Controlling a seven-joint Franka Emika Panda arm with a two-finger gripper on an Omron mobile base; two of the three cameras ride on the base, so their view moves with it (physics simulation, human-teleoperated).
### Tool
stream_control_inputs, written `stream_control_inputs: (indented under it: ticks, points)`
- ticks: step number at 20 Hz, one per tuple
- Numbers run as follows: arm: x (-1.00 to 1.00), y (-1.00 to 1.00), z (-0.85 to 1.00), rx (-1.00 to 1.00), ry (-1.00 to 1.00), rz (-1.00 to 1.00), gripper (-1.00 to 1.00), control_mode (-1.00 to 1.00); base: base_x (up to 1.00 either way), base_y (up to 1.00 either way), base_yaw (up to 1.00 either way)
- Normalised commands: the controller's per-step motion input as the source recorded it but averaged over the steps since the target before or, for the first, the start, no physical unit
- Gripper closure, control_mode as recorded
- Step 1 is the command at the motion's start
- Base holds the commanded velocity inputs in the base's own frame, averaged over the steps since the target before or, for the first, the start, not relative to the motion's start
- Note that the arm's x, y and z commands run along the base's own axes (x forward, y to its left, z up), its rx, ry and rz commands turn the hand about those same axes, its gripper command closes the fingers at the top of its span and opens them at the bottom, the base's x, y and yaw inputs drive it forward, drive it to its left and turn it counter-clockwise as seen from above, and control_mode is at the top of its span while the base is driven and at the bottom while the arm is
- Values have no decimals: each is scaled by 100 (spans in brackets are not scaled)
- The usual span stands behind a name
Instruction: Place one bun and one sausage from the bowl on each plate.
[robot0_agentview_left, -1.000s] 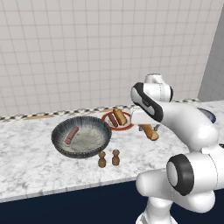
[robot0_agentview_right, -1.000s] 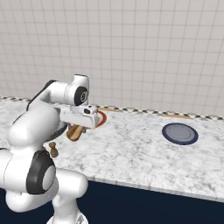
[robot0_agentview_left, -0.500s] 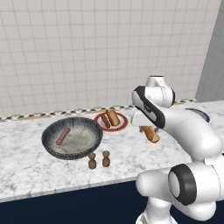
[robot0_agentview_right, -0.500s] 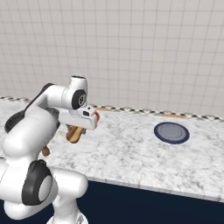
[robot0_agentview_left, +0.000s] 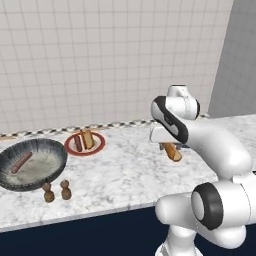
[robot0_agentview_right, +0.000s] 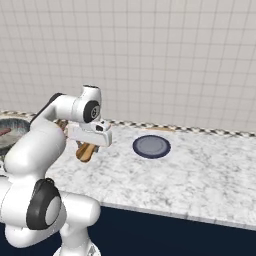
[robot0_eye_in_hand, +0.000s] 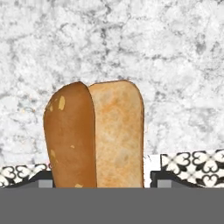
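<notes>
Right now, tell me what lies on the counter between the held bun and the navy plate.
Nothing: in the right base view, bare marble counter runs from the bun in the gripper to the navy plate.

On the counter (robot0_agentview_left: 115, 170) we see the bowl (robot0_agentview_left: 50, 165) at the far left with one sausage (robot0_agentview_left: 21, 162) lying in it, and two shakers (robot0_agentview_left: 56, 191) standing just in front of its near edge. Just right of the bowl and a little farther back sits a plate (robot0_agentview_left: 98, 147) carrying a second sausage (robot0_agentview_left: 78, 143) and a bun (robot0_agentview_left: 88, 139) side by side. Well to the right lies the other plate (robot0_agentview_right: 151, 146), and between the two plates we find another bun (robot0_eye_in_hand: 96, 135) up above the counter at the gripper (robot0_agentview_left: 171, 151).
</notes>
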Motion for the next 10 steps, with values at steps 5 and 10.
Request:
stream_control_inputs:
  ticks: [5, 10]
  points:
    - [0, 0, 0, 0, 0, 0, 100, 100, 0, -69, 0]
    - [0, 0, 0, 0, 0, 0, 100, 100, 1, -67, -1]
